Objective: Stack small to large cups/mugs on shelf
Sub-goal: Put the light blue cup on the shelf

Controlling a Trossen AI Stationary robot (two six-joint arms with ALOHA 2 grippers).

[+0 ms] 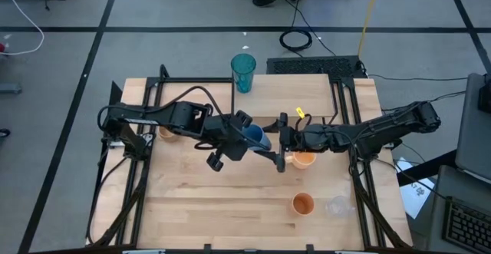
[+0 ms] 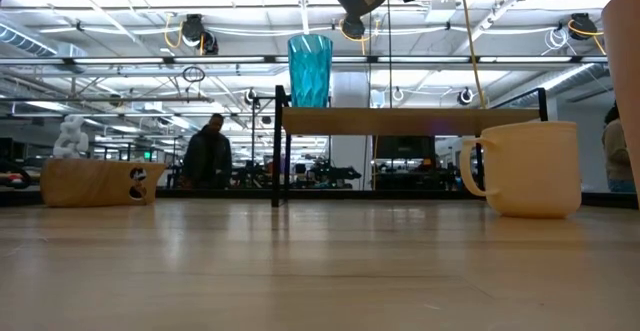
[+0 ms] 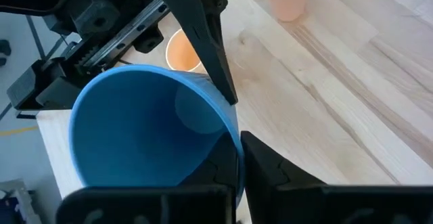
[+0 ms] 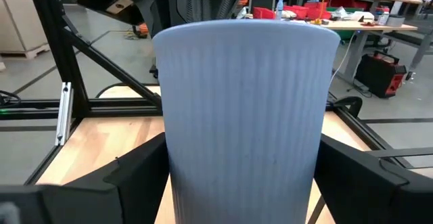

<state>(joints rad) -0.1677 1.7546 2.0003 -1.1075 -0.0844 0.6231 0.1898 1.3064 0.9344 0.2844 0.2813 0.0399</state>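
Observation:
The blue cup [image 1: 256, 137] hangs in the air over the middle of the table, between both grippers. My left gripper [image 1: 245, 136] comes from the left and is shut on its rim. My right gripper [image 1: 278, 151] comes from the right, and its fingers stand on either side of the blue cup [image 4: 243, 116]. They grip it. The teal tumbler [image 1: 243, 71] stands on the shelf [image 1: 295, 93]. On the table stand the orange handled mug [image 1: 304, 159], the orange cup [image 1: 303, 204], the clear handled cup [image 1: 336, 206] and the brown wooden mug [image 1: 165, 133]. My left gripper holds the blue cup by its wall at the rim [image 3: 233, 139]. One finger [image 3: 277, 173] is outside the cup, and the other seems to be inside it. The cup is lifted clear of the table, with its mouth toward the left wrist camera.
The shelf [image 2: 400, 121] stands on thin black legs at the table's far side, with the tumbler [image 2: 310, 69] at its left end. A black frame borders the table's left and right sides. A person [image 2: 208, 156] stands in the room beyond the table.

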